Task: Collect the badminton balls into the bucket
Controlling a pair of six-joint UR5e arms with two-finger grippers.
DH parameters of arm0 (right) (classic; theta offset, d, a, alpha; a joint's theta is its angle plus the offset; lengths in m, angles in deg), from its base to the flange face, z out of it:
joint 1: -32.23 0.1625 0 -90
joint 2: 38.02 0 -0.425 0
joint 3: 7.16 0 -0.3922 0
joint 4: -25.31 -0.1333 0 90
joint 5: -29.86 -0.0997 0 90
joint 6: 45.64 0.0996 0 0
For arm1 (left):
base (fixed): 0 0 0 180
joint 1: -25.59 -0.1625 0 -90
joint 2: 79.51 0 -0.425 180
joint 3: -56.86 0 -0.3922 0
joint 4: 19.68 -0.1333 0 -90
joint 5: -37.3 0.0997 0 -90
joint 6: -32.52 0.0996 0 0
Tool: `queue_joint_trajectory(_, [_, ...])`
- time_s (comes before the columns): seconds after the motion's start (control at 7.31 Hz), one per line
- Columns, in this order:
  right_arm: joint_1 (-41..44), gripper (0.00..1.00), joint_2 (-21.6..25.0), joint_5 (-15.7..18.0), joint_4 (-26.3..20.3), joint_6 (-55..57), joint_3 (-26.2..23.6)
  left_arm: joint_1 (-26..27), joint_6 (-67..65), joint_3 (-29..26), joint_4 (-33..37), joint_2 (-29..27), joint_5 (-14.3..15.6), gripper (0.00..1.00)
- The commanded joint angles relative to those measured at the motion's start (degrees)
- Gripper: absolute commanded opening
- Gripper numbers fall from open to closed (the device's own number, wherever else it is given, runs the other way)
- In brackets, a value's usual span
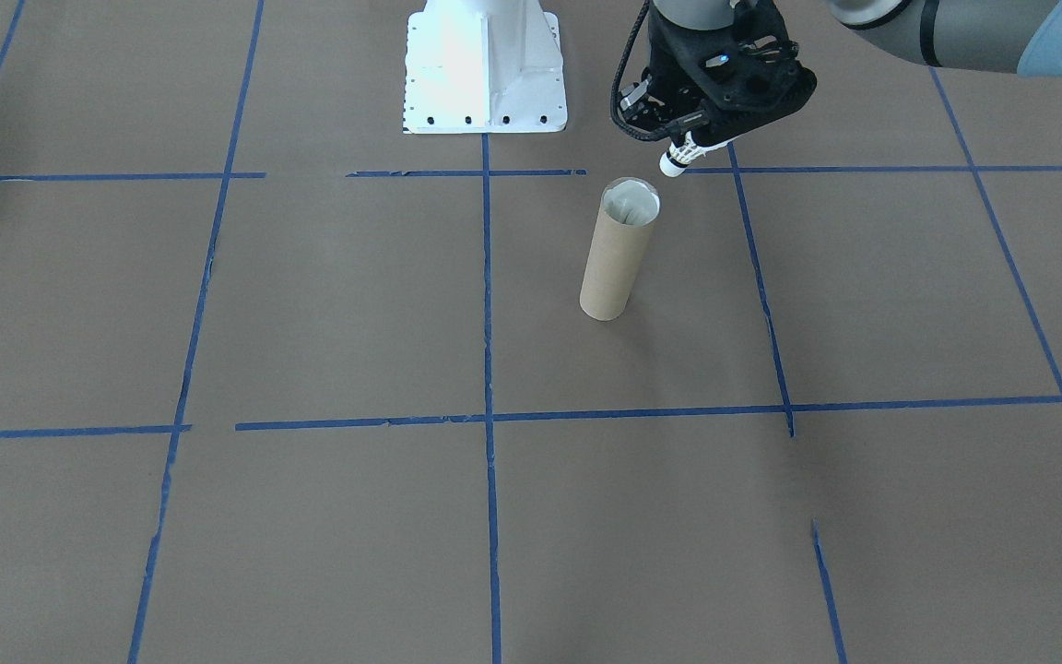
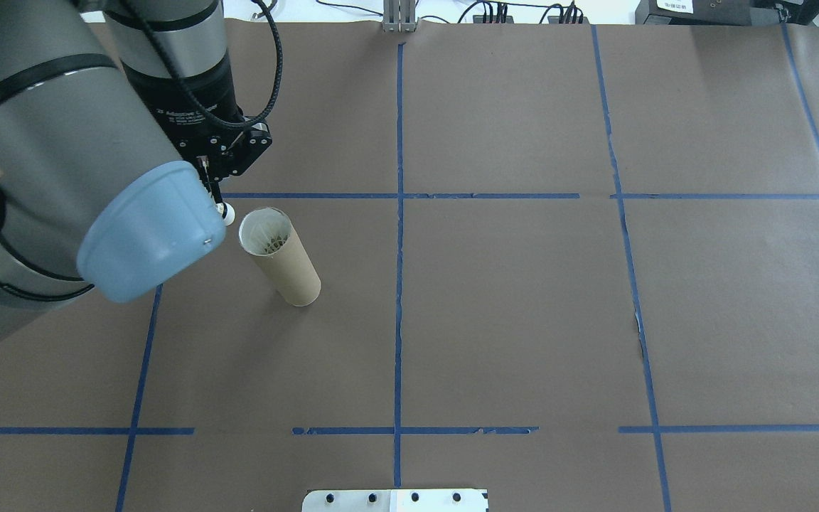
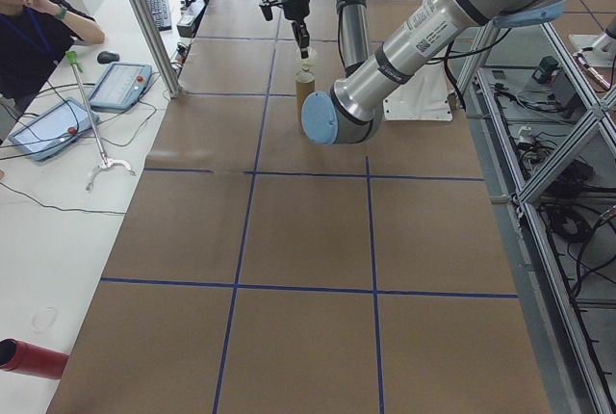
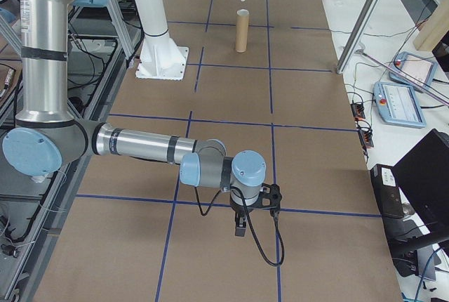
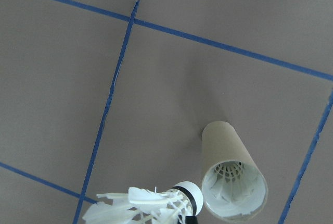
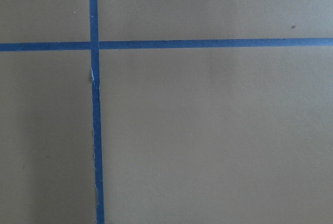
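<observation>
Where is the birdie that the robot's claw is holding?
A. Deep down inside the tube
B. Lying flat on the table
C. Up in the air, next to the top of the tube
C: the left gripper holds the shuttlecock cork-down beside the open rim of the cardboard tube, not in it.

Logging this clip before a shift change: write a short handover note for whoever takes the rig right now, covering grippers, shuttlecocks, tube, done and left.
Left gripper: shut on a shuttlecock, cork tip down, hanging beside the tube's mouth, not yet over it.
Right gripper: low over bare table, far from the tube; open or shut cannot be told.
Tube: upright, with at least one shuttlecock already inside.
Left to do: shift the held shuttlecock over the opening and release it. No loose shuttlecocks show on the table.
</observation>
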Motion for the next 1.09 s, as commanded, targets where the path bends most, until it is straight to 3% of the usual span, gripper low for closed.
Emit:
queue_joint_trajectory(0.0, [0.0, 1.0, 0.0, 0.0, 0.0, 0.0, 0.0, -1.0, 0.0, -5.9, -0.4, -2.9, 0.6, 0.0])
queue_joint_trajectory(0.41, [0.0, 1.0, 0.0, 0.0, 0.0, 0.0, -0.1, -3.4, -1.8, -9.8, -0.2, -3.5, 3.0, 0.0])
queue_joint_trajectory(0.96, [0.0, 1.0, 0.0, 0.0, 0.0, 0.0, -0.1, -4.1, -1.8, -14.6, 1.4, -5.5, 3.1, 0.0])
